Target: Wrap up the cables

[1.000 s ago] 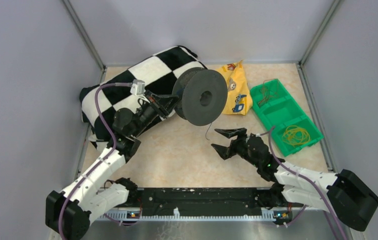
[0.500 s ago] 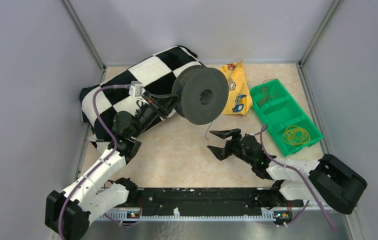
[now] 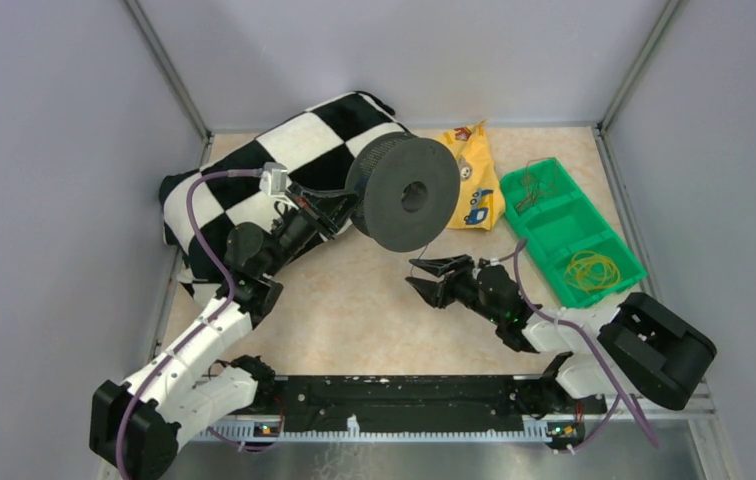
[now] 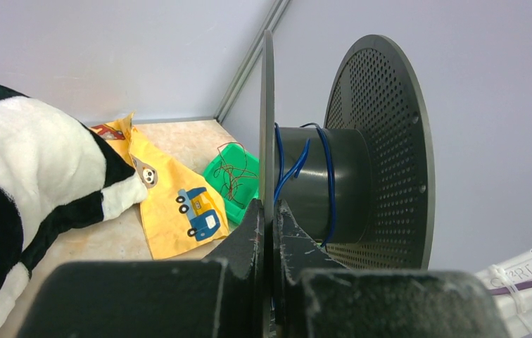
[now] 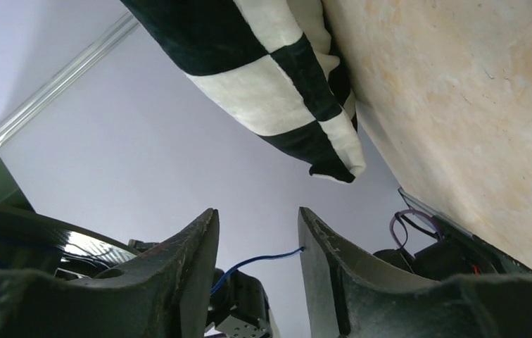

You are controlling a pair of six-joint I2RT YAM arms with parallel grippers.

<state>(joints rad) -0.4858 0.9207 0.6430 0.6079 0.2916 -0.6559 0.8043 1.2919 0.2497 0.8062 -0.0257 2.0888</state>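
A dark grey spool (image 3: 401,192) stands on edge above the table. My left gripper (image 3: 347,208) is shut on its near flange; in the left wrist view my jaws (image 4: 269,208) clamp the thin flange edge (image 4: 268,105). A thin blue cable (image 4: 304,163) has a few turns on the hub. Its loose end (image 3: 417,260) hangs below the spool. My right gripper (image 3: 432,278) is open just under the spool. In the right wrist view the cable end (image 5: 260,261) crosses the gap between my fingers (image 5: 257,211), its tip touching one finger (image 5: 312,243).
A black-and-white checkered pillow (image 3: 274,165) lies at the back left, behind my left arm. A yellow cloth (image 3: 472,178) lies behind the spool. A green tray (image 3: 554,215) at the right holds thin dark wires (image 3: 529,185) and yellow loops (image 3: 591,268). Grey walls enclose the table.
My right gripper has moved left and toward the spool, and its jaws have narrowed around the hanging cable end. The left gripper and spool have barely moved.
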